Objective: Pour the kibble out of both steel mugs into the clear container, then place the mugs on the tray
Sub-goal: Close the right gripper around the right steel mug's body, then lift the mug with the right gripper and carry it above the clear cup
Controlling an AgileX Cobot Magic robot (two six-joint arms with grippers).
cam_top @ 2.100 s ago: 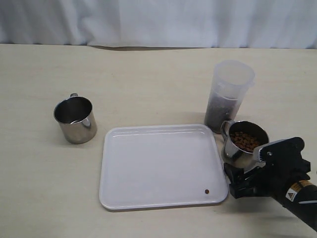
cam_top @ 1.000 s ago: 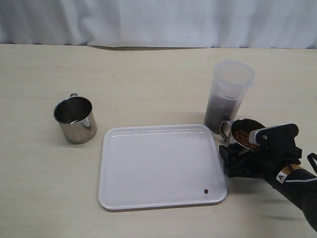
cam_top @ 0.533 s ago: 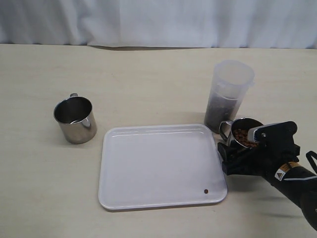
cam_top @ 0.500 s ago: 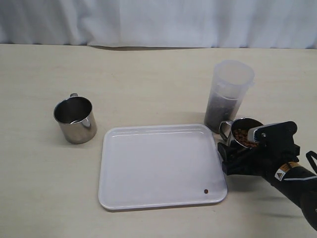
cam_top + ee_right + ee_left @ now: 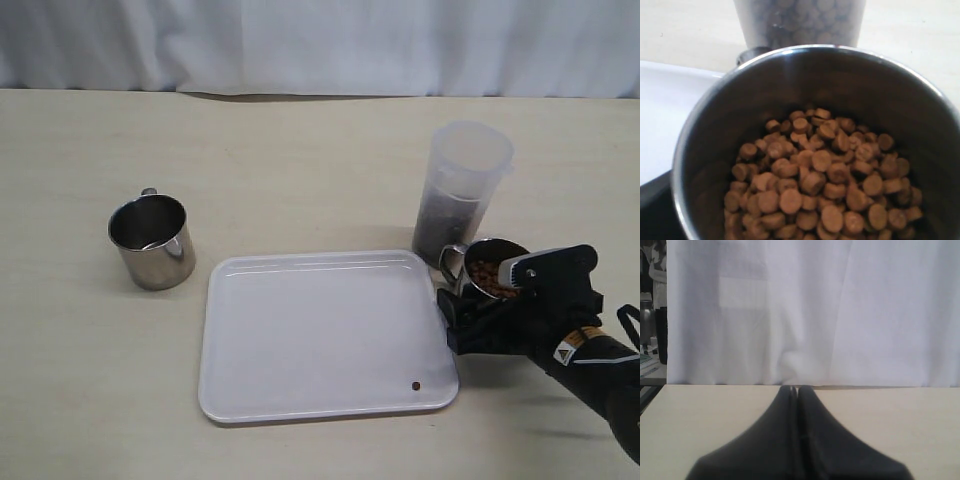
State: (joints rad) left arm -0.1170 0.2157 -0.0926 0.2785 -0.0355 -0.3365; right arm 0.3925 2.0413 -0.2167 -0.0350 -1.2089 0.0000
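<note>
Right tool (image 5: 470,322) now nearer tray (image 5: 320,340), flanking kibble-filled mug (image 5: 490,268).

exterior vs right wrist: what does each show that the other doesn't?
Exterior only: the empty steel mug, the whole white tray with one stray pellet, and the right gripper around the full mug.
Right wrist only: a close look at the kibble, individual pellets visible.
Both: the full mug, a tray edge, and the clear container holding kibble.
</note>
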